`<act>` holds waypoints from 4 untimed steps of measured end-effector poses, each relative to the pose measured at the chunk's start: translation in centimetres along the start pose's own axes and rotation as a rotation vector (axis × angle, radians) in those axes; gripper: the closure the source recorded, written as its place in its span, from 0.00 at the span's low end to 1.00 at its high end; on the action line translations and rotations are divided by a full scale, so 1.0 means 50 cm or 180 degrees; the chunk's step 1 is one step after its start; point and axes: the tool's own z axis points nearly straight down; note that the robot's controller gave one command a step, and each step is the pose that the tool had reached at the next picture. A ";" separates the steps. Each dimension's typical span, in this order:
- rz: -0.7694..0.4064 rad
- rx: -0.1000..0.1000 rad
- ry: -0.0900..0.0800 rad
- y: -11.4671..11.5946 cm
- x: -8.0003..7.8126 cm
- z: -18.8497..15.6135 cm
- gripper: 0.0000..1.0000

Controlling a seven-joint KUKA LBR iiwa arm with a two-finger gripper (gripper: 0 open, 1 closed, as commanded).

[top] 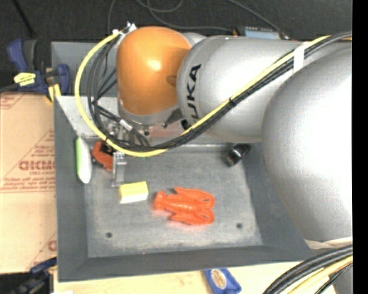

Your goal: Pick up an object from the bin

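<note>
Hand [118,164], grip state not discernible, stands left of centre; the nearest thing, a pale yellow rectangular block [134,192], lies just below-right, long axis near horizontal.

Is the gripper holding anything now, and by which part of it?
No hold can be seen: the gripper hangs close beside the pale yellow block, which lies flat on the floor of the bin.

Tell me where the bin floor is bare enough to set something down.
Bare floor runs along the front wall, below the yellow block and the orange toy, and right of that toy. The back left is crowded: gripper, white stick, small red piece.
</note>
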 end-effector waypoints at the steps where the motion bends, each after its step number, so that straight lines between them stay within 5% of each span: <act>1: 0.0011 -0.0004 -0.0019 -0.003 -0.002 -0.010 0.00; 2: 0.0103 -0.0014 -0.0044 -0.069 -0.001 0.083 0.00; 3: 0.0137 -0.0004 -0.0040 -0.065 -0.065 0.189 0.00; 4: -0.0261 0.0005 0.0006 -0.117 -0.061 0.111 0.00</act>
